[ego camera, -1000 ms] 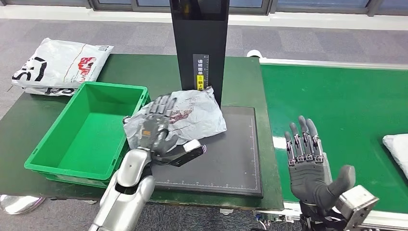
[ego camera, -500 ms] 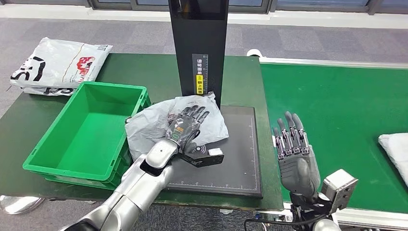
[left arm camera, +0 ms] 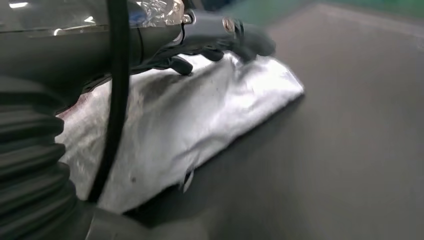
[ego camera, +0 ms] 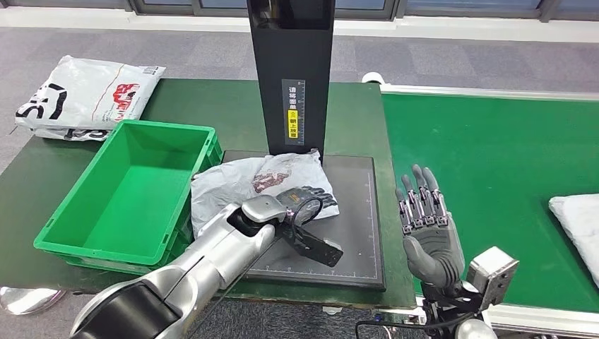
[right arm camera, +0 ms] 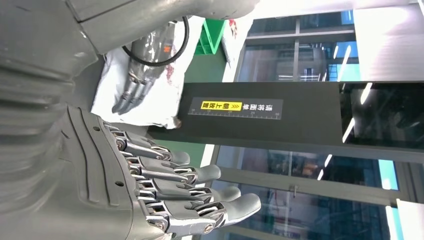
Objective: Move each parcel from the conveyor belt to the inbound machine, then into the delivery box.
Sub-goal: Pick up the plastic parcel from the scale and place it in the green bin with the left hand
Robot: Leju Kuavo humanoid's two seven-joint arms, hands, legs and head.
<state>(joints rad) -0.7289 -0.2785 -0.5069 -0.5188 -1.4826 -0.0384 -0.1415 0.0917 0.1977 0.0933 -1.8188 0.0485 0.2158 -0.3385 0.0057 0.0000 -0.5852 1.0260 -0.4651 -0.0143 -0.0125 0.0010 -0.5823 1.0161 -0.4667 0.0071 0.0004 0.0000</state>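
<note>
Your left hand (ego camera: 305, 201) lies flat on the crumpled grey parcel (ego camera: 247, 185), fingers (right arm camera: 131, 95) stretched along its top and pressing rather than wrapped around it. You can see the parcel on the dark scanning plate (ego camera: 353, 233) of the inbound machine, its left edge overhanging toward the green delivery box (ego camera: 127, 194). A reddish print shows on the parcel, too creased to read.

Your right hand (ego camera: 426, 229) hovers upright between the plate and the green conveyor belt (ego camera: 494, 155), fingers spread and holding nothing.

The machine's black post (ego camera: 291, 70) carries a grey strip of Chinese characters, too small to read surely, above a yellow tag.

A white parcel (ego camera: 578, 229) sits on the belt at your far right. Another white bag (ego camera: 81, 95) with black lettering and a red mark lies on the table behind the box.
</note>
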